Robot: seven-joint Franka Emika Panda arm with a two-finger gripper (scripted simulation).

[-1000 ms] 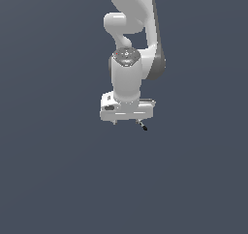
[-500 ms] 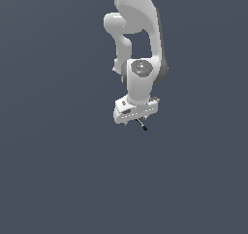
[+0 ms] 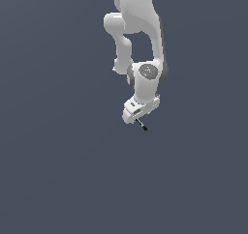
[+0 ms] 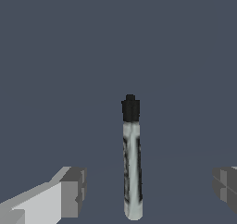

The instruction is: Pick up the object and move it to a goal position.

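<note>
The pincer [image 3: 137, 116] stands apart, its fingers [image 4: 71, 193] wide of the pen [image 4: 131, 158] lying between them, seemingly untouched, black tip outward.

The rod [image 4: 131, 158] lies between the claw's [image 4: 148, 190] spread fingers [image 4: 73, 192].
</note>
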